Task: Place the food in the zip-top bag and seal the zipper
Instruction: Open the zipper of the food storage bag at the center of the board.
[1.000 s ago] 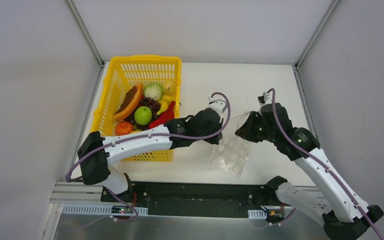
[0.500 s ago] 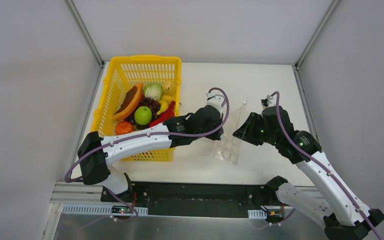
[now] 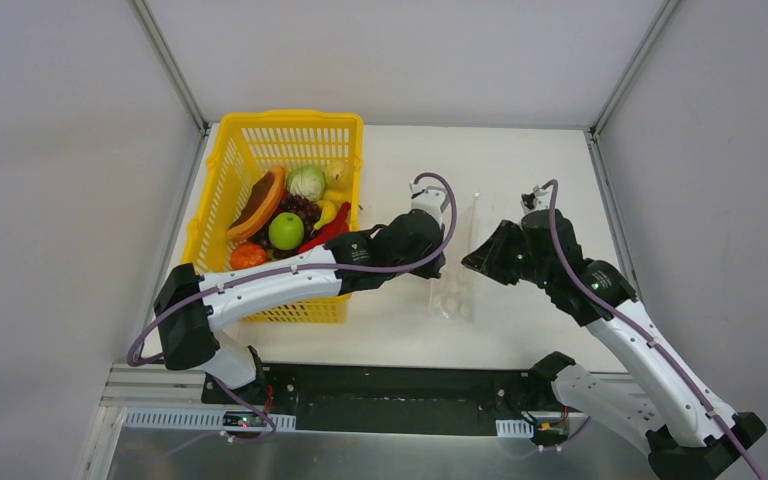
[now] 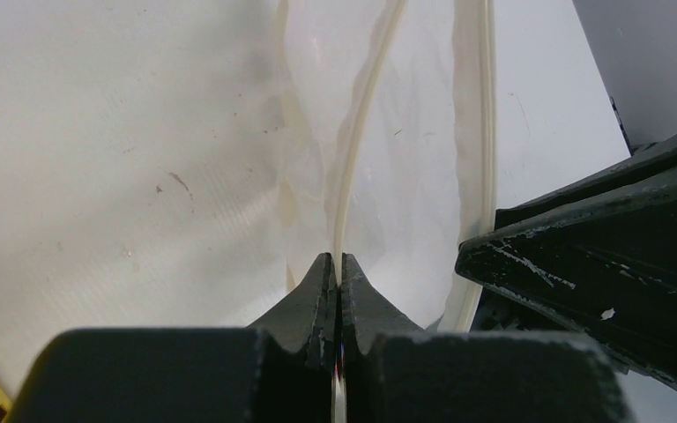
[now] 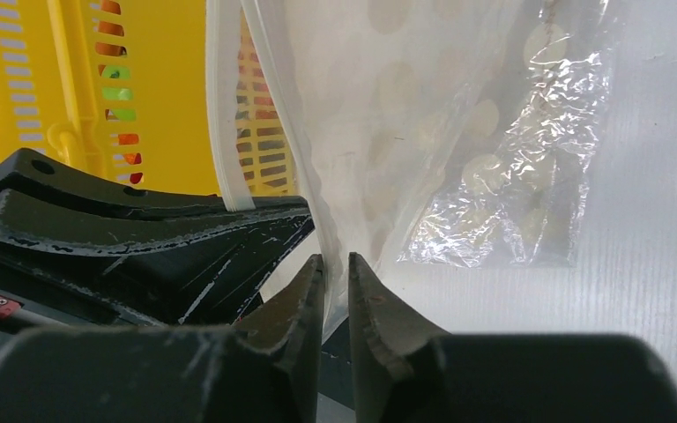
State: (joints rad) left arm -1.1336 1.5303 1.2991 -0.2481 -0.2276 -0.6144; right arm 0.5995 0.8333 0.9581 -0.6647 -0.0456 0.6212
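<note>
Top external view: the yellow basket (image 3: 285,118) sits at the back left of the white table (image 3: 540,170), and all the food (image 3: 286,231) is in it, with green apple, cabbage, red pepper, grapes and an orange piece piled together. The left arm (image 3: 280,280) reaches across the basket's near right corner and hides part of that wall. The zip-top bag (image 3: 453,292) is to the right of the basket, not touching it, squeezed in between the two wrists, with the right arm (image 3: 610,300) coming in from the other side. From up there the fingertips are pretty much buried under the wrists, so no luck reading the grip.

Left wrist cam is way clearer. The left gripper (image 4: 336,271) is pinched fully closed, and one strip of the zipper (image 4: 361,132) runs straight down into the tips. The other lip of the mouth curves away on the right, so the mouth is unsealed. A big scuffed black finger from the other arm blocks the lower right corner.

Right wrist cam: the right gripper (image 5: 335,269) is nearly closed, with just a thin slit and the bag's film dropping into it. Can't tell if it's really clamping the plastic. The left claw's black finger fills the lower left, the basket shows beside the dotted film, and the crinkled bottom of the bag rests on the table.
</note>
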